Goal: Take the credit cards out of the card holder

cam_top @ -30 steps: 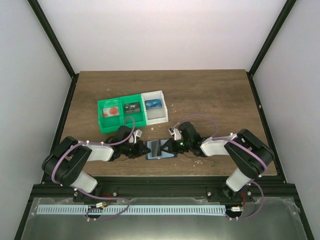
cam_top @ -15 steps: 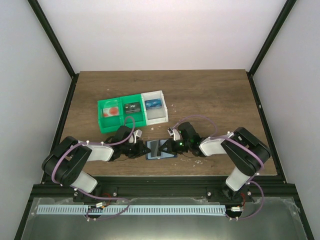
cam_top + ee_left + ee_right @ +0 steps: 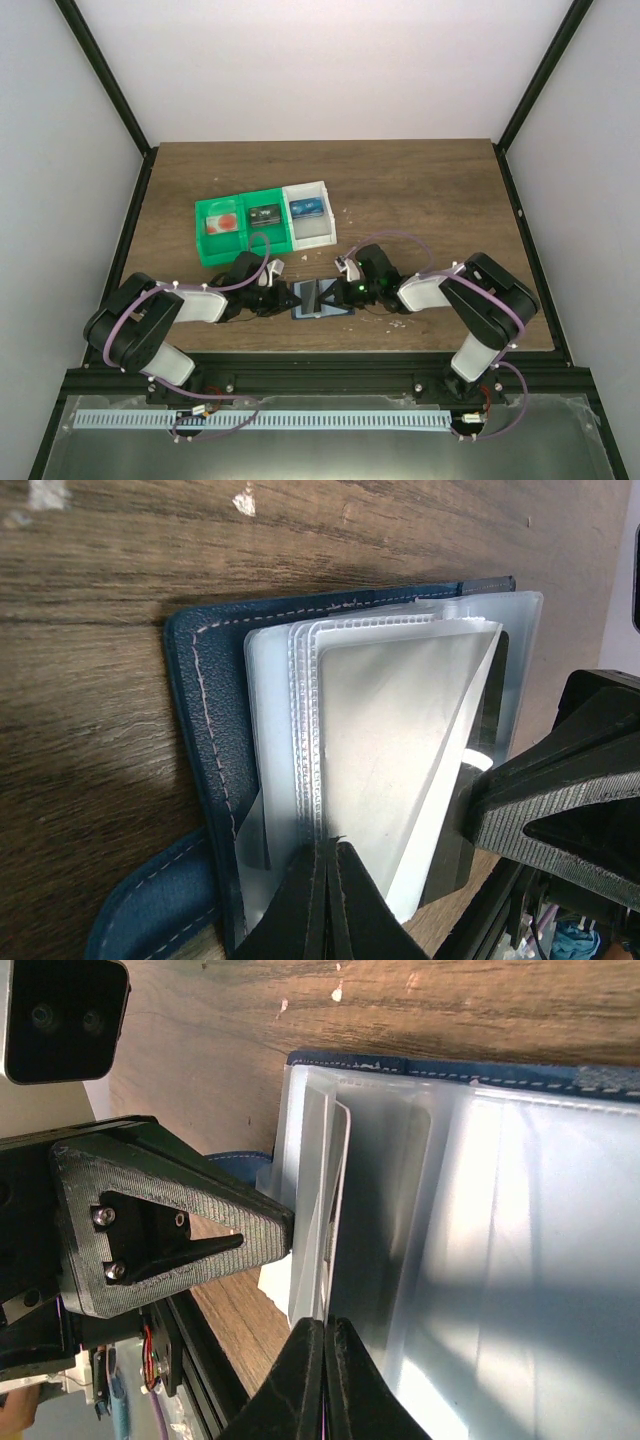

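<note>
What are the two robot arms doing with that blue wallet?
Both arms work on the open card holder at the near edge of the table. The left gripper and the right gripper are each shut on one of its clear pockets, from opposite sides. Three cards lie in the tray behind it, one per compartment: the red-spot card, the dark card and the blue card. Another dark card is left in the holder.

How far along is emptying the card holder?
Done: red-spot card, dark card and blue card lie in the tray. In hand: left end effector and right end effector each pinch a clear pocket of the open card holder. Left: another dark card, still inside.
</note>
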`<state>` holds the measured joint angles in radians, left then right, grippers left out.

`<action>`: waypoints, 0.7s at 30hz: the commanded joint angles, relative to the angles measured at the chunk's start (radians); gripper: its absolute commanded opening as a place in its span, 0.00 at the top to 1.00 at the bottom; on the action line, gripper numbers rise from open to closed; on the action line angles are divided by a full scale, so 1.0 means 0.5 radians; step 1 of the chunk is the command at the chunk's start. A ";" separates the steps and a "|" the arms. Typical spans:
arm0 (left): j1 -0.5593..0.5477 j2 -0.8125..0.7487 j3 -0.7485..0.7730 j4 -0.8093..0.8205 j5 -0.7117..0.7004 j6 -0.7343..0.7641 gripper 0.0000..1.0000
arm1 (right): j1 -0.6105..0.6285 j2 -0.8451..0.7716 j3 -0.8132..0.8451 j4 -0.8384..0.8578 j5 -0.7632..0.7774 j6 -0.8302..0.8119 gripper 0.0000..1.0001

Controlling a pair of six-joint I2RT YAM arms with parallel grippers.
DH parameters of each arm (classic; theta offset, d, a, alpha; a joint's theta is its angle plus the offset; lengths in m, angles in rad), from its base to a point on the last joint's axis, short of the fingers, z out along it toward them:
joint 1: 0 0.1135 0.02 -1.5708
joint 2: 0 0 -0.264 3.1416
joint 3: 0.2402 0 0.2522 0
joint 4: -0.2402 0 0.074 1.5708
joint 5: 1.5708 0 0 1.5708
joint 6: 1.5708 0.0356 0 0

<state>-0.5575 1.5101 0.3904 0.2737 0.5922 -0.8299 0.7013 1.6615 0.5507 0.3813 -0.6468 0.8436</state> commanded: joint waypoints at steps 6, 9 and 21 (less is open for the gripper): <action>-0.016 0.024 -0.042 -0.109 -0.111 0.045 1.00 | -0.050 -0.151 -0.007 -0.224 0.135 -0.155 0.99; -0.017 0.017 -0.043 -0.112 -0.125 0.043 1.00 | -0.072 -0.260 -0.040 -0.353 0.207 -0.217 1.00; -0.016 0.007 -0.020 -0.129 -0.142 0.049 1.00 | -0.094 -0.602 0.038 -0.837 0.459 -0.371 0.99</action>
<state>-0.5621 1.5078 0.3908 0.2714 0.5835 -0.8295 0.6685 1.4036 0.5358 0.0681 -0.4885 0.7036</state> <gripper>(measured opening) 0.013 0.010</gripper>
